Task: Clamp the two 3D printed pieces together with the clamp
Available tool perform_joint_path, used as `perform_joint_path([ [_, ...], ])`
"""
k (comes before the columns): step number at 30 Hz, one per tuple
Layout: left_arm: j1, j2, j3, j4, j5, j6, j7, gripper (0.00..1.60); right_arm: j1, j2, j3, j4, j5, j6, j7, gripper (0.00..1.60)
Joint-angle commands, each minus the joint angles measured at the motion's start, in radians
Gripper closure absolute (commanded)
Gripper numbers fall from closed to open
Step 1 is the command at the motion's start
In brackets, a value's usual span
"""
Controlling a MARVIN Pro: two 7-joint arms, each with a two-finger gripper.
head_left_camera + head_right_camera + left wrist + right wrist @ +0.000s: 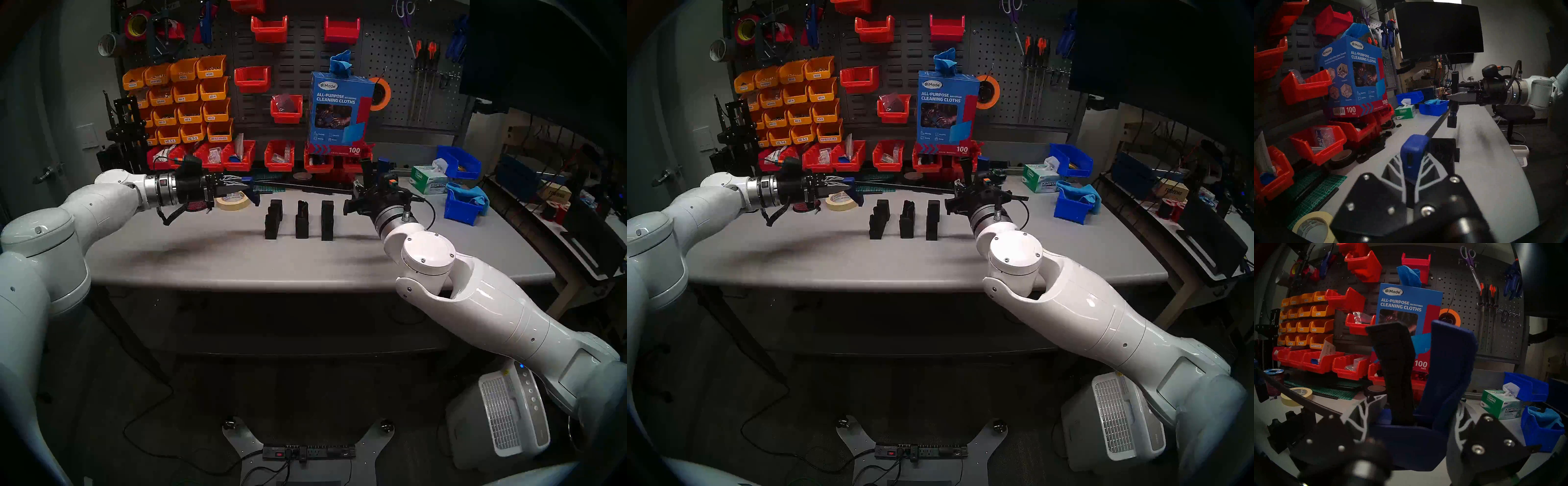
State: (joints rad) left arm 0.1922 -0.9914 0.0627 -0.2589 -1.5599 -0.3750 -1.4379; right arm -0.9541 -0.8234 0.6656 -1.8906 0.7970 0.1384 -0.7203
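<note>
Above the far side of the table [237,258], the clamp [298,185] hangs level, left gripper [242,186] closed on its small end, right gripper [358,193] closed on its handle, black pieces [298,220] standing just nearer.

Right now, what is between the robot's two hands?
The clamp: its black bar runs from the left gripper to the right gripper. Black printed pieces stand on the table in front. The head view shows it.

Front half of the desk [237,264] is open for me. Mid-desk three black printed blocks [298,220] stand with narrow gaps; red bins [237,157] and tape roll [233,201] crowd the back edge.
</note>
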Motion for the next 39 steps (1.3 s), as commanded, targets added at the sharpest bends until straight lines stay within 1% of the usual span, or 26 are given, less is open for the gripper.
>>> perform_joint_path([
  [1, -0.022, -0.045, -0.004, 0.06, 0.0, 0.014, 0.029, 1.6, 0.021, 0.013, 0.012, -0.05, -0.016, -0.001, 0.003, 1.6],
  [7, -0.016, -0.066, -0.003, 0.088, 0.004, 0.022, 0.042, 1.6, 0.026, 0.016, 0.014, -0.057, -0.017, 0.003, 0.004, 1.6],
  [14, -0.011, -0.081, -0.003, 0.11, 0.007, 0.026, 0.048, 1.6, 0.044, -0.001, 0.006, -0.036, -0.021, 0.01, 0.02, 1.6],
  [25, -0.008, -0.084, -0.006, 0.123, 0.009, 0.028, 0.044, 1.6, 0.084, -0.062, -0.024, 0.035, -0.037, 0.014, 0.066, 1.6],
  [39, -0.002, -0.095, 0.0, 0.116, 0.023, 0.037, 0.024, 1.6, 0.105, -0.078, -0.049, 0.058, -0.049, 0.007, 0.087, 1.6],
])
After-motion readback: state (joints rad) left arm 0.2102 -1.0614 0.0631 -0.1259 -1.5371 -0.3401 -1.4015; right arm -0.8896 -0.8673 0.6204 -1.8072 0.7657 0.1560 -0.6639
